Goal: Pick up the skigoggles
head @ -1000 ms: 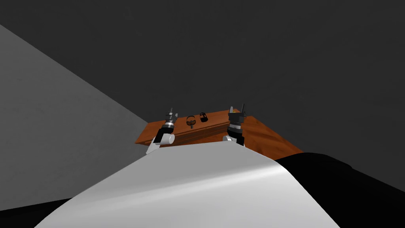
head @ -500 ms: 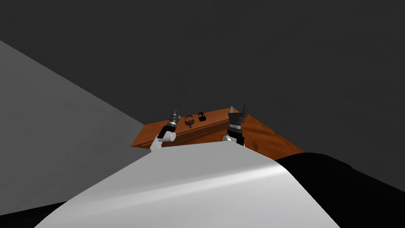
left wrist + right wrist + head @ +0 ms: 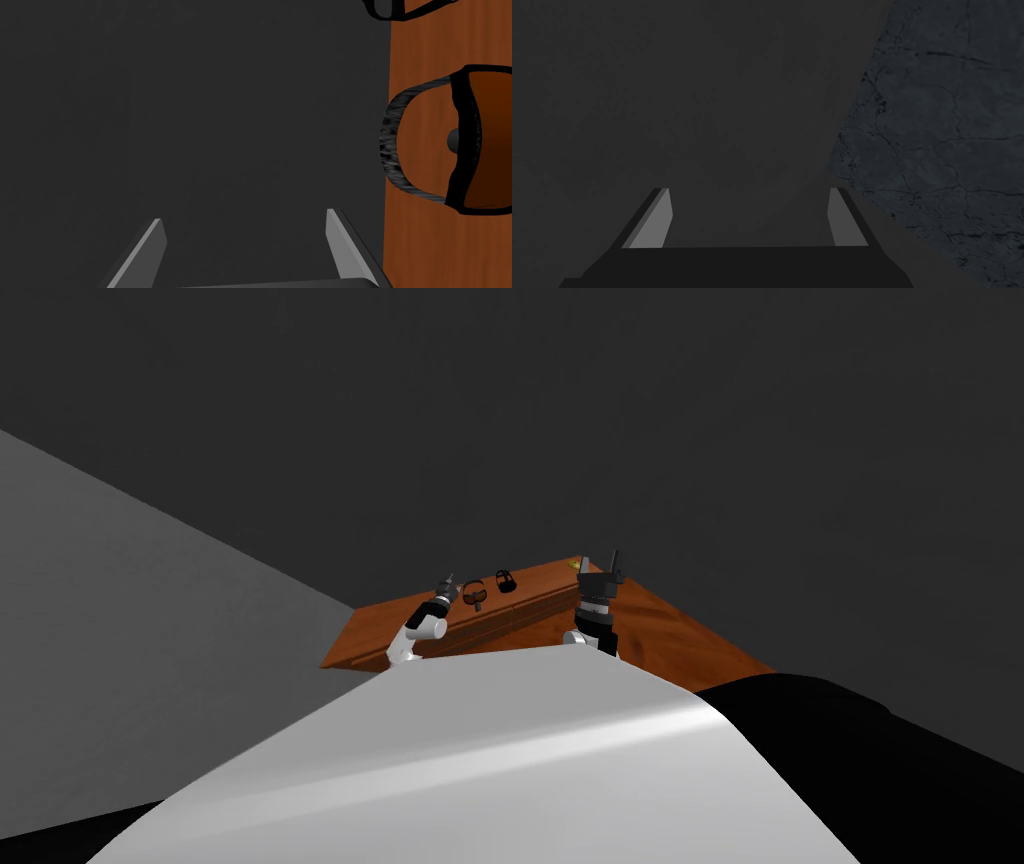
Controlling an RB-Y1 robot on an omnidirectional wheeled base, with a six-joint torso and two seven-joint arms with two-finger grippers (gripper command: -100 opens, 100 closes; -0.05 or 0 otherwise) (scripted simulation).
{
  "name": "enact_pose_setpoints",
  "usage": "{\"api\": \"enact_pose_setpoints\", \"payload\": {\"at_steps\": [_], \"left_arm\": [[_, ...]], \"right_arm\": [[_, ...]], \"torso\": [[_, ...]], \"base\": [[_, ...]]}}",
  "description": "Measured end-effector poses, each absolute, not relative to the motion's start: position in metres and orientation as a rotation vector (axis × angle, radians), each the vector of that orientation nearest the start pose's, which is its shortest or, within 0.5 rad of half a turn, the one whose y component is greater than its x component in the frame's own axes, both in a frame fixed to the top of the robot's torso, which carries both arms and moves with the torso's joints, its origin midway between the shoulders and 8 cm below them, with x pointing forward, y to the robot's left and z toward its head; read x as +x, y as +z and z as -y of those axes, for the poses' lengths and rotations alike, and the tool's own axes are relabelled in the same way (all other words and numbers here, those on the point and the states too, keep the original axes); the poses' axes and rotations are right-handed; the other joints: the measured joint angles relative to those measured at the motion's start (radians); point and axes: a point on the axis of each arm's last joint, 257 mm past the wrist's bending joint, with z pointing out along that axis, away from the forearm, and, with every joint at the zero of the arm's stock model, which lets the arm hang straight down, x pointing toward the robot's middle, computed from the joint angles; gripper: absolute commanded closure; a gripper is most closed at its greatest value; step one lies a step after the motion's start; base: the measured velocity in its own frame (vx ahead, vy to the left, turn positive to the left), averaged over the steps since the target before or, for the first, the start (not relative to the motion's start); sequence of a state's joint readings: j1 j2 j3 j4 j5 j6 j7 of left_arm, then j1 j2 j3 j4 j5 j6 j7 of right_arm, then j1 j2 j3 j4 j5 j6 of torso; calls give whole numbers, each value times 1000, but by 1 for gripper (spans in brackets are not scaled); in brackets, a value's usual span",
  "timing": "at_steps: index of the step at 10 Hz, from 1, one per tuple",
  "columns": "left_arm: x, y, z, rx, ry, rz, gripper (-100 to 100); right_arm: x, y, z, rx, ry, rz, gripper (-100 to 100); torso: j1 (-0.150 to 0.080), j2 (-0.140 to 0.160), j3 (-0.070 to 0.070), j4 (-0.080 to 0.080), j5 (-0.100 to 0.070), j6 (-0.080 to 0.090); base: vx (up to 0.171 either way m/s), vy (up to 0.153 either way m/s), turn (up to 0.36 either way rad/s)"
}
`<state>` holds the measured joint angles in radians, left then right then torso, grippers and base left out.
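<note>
Left arm has swung right since a second ago, and the left gripper (image 3: 447, 583) now sits just beside the ski goggles (image 3: 474, 592). Its fingers (image 3: 149, 248) stand wide apart and hold nothing. The goggles lie at its three o'clock on the brown wooden table (image 3: 680, 638), strap at the table's edge. A second dark-framed item (image 3: 506, 580) lies at the goggles' two o'clock. The right gripper (image 3: 600, 561), further toward three o'clock, is spread and empty.

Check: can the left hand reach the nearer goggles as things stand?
Probably yes. The open left hand is close beside the goggles on the wooden top, nothing between them. But it points past the top's edge, so it would likely need turning toward them.
</note>
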<state>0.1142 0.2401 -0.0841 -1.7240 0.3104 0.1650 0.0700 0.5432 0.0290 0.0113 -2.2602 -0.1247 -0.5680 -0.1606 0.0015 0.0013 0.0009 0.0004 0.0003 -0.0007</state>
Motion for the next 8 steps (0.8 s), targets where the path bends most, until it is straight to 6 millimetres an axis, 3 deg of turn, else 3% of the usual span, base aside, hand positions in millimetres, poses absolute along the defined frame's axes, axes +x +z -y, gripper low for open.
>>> {"api": "enact_pose_setpoints", "payload": {"at_steps": [8], "left_arm": [[518, -338, -256, -1611, -1158, -1508, -100]], "right_arm": [[330, 14, 299, 804, 1517, -442, 0]], "torso": [[0, 0, 0, 0, 0, 0]], "base": [[-21, 3, -104]]}}
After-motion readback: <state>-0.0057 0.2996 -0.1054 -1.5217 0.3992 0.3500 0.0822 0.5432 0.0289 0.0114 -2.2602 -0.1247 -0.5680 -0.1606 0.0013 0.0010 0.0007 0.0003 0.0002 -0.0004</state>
